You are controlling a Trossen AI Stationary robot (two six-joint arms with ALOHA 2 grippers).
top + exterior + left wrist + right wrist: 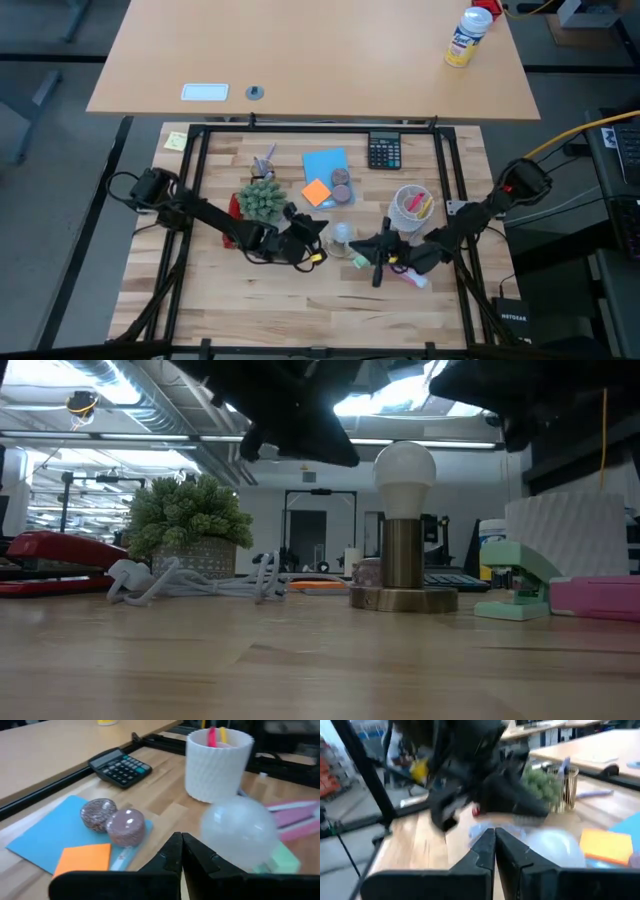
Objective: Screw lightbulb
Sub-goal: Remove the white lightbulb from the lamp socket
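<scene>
The lightbulb stands upright, its frosted white globe on top and its base in a brass socket on a round brass foot. It also shows in the high view at the table's middle. My left gripper is shut and hangs just left of the globe, above the table. My right gripper is shut and hangs just right of the globe. In the low view both fingers' ends stand apart from the globe.
A potted plant, a red stapler and a white looped cord lie left of the lamp. A white cup of pens, a green and pink item, a calculator and blue paper stand right and behind.
</scene>
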